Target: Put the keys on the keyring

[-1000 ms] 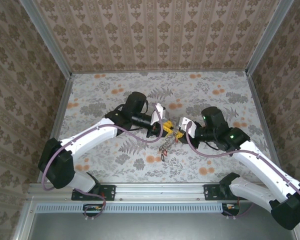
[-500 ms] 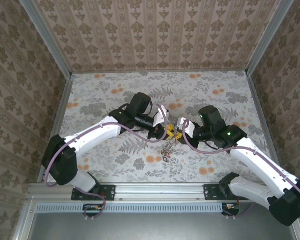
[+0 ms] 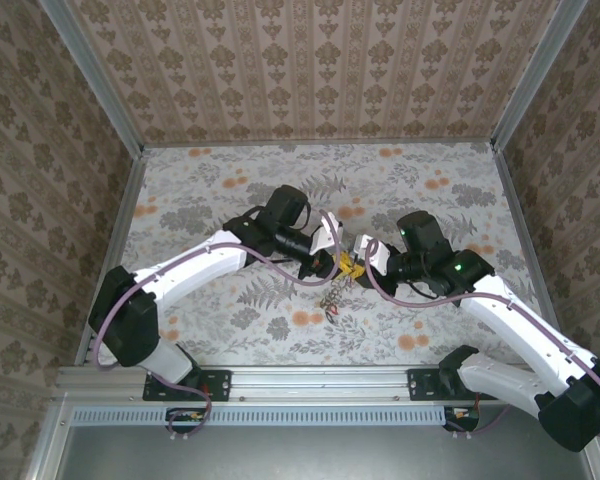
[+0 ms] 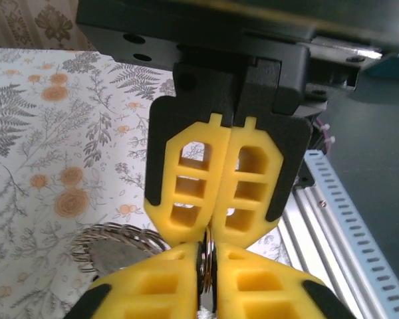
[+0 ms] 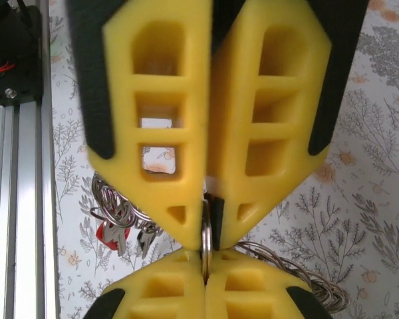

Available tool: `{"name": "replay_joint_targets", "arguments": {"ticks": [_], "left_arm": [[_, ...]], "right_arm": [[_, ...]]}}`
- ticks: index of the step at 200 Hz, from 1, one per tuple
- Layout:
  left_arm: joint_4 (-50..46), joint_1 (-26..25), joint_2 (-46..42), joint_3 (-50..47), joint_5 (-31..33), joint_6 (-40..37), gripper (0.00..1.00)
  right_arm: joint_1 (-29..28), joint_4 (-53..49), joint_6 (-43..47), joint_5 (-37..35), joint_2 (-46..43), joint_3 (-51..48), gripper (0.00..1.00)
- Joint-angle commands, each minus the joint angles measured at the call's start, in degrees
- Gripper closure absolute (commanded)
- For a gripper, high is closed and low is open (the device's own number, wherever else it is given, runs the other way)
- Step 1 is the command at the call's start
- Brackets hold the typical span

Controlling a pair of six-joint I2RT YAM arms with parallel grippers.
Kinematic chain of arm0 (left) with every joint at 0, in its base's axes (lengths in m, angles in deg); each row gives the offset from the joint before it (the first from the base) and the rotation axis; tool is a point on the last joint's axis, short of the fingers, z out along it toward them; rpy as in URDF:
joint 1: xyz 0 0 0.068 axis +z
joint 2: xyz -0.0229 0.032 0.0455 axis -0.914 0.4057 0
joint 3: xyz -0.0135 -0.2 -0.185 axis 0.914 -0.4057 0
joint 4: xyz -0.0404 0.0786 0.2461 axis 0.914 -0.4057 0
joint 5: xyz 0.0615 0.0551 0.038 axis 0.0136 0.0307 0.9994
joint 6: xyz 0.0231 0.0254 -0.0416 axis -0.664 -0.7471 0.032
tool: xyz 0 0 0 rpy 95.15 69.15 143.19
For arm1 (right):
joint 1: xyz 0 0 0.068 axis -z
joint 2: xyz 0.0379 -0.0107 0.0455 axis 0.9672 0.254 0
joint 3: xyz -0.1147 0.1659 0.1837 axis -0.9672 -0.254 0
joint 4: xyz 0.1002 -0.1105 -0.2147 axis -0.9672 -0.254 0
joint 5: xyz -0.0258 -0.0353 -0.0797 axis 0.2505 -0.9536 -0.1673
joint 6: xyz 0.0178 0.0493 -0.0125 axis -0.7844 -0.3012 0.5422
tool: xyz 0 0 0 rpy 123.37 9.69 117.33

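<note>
Keys (image 5: pixel 110 234): one red head, one black, hanging in a bunch of wire loops just below the pinch. I cannot tell whether they are threaded on yet.
Keyring (image 5: pixel 205 247): a thin metal ring seen edge-on, held above mid-desk between both sets of tips.
Left end effector (image 3: pixel 336 262): clamped on the keyring's rim.
Right end effector (image 3: pixel 359 267): clamped on the same rim, tip to tip with the left.
Step (judged): feeding the keys around the ring.
Method: anchor with one grip, re-grip in short shifts with the other, and avoid twisting the ring.
Desk (image 3: pixel 230 180): floral cover.
Writing: none legible.
</note>
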Motion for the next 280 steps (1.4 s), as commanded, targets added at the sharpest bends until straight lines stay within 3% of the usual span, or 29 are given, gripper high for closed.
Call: {"name": "replay_joint_targets", "arguments": {"ticks": [1,21,37,61,142,183,242,280], "left_arm": [[-2.85,-0.46,0.83,2.21,-2.44,-1.50,1.00],[-2.54,-0.35,0.49,2.37,-3.26,-1.69,1.00],[-0.05,0.34,-0.56,1.63,-4.03,-0.23,1.00],[11.69,3.60,-2.97,-2.31,-11.09,7.47,1.00],[23.83,6.03,-7.06,-8.55,-12.84,13.33,1.00],[24.29,6.00,-7.41,-9.33,-14.65,12.69,1.00],[25.56,6.17,-8.07,-10.48,-15.34,11.83,1.00],[25.93,6.26,-7.85,-10.40,-14.37,12.17,1.00]], "right_arm": [[-0.15,3.63,0.51,1.38,-0.56,1.92,1.00],[-0.10,3.80,0.35,1.55,-0.89,1.68,1.00],[0.09,4.42,-0.34,3.55,-2.56,0.41,0.76],[1.80,10.18,-5.30,7.00,-7.23,-4.11,0.65],[2.67,16.64,-9.19,3.71,-11.34,-10.47,0.65],[2.67,19.47,-8.66,2.26,-8.89,-10.15,0.66],[2.58,22.04,-8.40,6.93,-10.83,-12.90,0.61],[2.19,27.96,-13.40,7.63,-10.48,-16.19,0.56]]}}
